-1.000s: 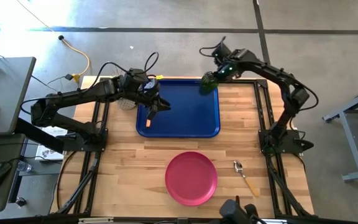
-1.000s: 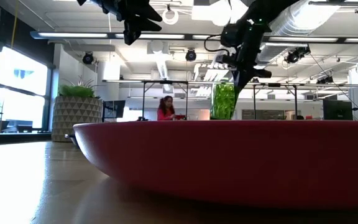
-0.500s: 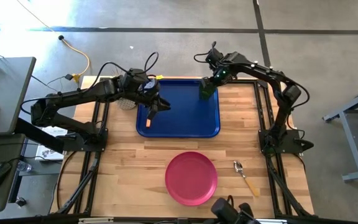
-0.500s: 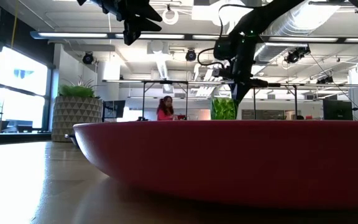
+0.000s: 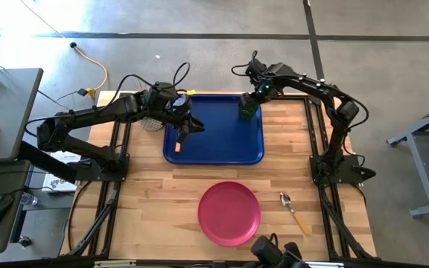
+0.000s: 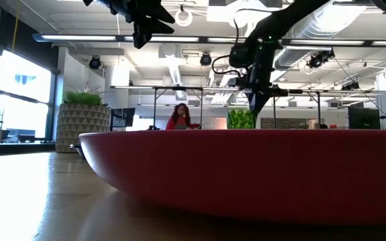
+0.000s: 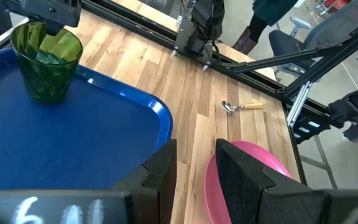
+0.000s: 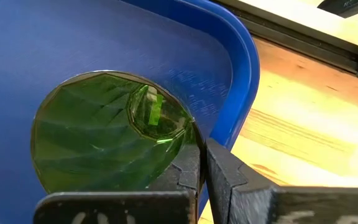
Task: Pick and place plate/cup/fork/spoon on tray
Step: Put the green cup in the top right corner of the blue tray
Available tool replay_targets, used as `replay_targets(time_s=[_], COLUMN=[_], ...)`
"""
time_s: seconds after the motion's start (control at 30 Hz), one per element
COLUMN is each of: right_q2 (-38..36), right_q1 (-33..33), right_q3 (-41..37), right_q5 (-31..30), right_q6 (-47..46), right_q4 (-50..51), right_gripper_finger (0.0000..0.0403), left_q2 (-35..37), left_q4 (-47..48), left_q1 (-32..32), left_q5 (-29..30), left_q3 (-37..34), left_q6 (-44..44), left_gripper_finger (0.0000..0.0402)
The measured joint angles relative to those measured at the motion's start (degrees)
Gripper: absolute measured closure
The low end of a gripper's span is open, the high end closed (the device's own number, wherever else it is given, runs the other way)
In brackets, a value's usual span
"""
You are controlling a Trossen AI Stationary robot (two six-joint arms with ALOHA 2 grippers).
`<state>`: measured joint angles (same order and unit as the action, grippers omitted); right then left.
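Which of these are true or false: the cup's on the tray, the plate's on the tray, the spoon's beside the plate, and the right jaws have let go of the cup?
1. The cup stands upright in the tray. True; it sits near the tray's far right corner.
2. The plate lies in the tray. False; it lies on the bare wooden table, apart from the tray, at the near edge.
3. The spoon lies on the table to the right of the plate. True.
4. The right gripper has let go of the cup. False; the right wrist view shows its jaws pinching the cup's rim.
5. The left gripper holds the spoon. False; it hangs over the tray's left side, away from the spoon.
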<state>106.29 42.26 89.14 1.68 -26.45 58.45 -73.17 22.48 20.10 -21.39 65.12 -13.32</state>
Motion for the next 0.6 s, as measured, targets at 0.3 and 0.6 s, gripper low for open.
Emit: replay_targets(time_s=[0.3, 0.6], right_q2=[0.6, 0.6], right_q1=[-0.7, -0.7], right_q3=[0.0, 0.0], right_q5=[-0.5, -0.3], right_q6=[0.6, 0.9], right_q4=[-0.3, -0.3], right_gripper_finger=[0.0402, 0.0382], left_q2=[0.0, 0.0], left_q4=[0.2, 0.3], left_q1=[0.0, 0.0], left_q5=[0.0, 0.0], left_q3=[0.0, 0.0], left_q6=[0.0, 0.0], left_gripper_finger=[0.0302, 0.0302])
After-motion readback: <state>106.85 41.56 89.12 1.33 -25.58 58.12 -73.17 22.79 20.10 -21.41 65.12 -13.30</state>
